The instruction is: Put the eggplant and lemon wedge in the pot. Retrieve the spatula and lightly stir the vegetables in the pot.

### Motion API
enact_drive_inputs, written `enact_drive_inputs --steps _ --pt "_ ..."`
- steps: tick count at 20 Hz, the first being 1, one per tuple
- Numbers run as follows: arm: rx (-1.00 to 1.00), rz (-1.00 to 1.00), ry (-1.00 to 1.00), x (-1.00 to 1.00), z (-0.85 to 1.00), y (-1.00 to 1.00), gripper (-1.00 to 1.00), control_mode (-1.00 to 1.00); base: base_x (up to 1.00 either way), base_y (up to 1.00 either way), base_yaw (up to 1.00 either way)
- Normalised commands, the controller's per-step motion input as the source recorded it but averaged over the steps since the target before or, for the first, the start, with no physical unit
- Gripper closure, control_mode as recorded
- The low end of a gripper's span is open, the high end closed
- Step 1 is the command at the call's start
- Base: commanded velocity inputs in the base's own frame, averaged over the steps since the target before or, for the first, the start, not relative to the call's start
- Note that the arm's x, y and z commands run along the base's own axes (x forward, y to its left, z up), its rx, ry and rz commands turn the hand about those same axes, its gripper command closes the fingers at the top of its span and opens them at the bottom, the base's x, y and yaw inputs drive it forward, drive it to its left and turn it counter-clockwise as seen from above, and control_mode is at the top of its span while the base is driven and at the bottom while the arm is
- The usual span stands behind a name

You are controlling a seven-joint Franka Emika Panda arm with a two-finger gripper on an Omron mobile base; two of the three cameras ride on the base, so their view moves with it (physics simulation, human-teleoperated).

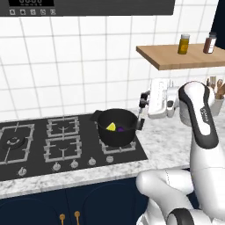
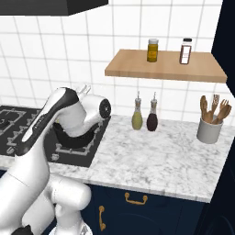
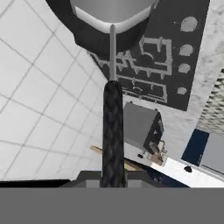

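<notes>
Gleaming white tiled wall (image 1: 66, 66), black hob (image 1: 52, 145), marble counter (image 2: 160, 156), pot (image 1: 115, 127)

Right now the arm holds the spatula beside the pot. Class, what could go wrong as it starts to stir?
1. The spatula is gripped at the far end of its dark handle, so it may twist or slip in the hand.
2. Its blade end sits right at the pot rim; a sideways push could shove the pot off its burner.
3. The lemon wedge and eggplant are small; a hard sweep could flick them out.
</notes>
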Motion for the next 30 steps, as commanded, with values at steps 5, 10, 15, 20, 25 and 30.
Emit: enact_drive_inputs --steps 5,10,15,20,25,30 --pt "0.18 -0.11 0.49 0.79 0.27 0.69 1.00 -1.00 0.00 0.00 0.00" --pt "0.20 -0.01 0.44 1.00 0.08 0.11 1.00 -1.00 0.00 0.00 0.00" --pt "0.06 0.00 0.16 1.00 -0.06 -0.10 1.00 -1.00 0.00 0.00 0.00" --pt "0.00 0.00 0.00 0.79 -0.01 -0.09 1.00 -1.00 0.00 0.00 0.00" --pt "0.00 0.00 0.00 0.54 -0.48 -0.03 1.00 -1.00 0.00 0.00 0.00" --pt "-0.02 0.00 -0.03 0.37 -0.57 0.00 1.00 -1.00 0.00 0.00 0.00"
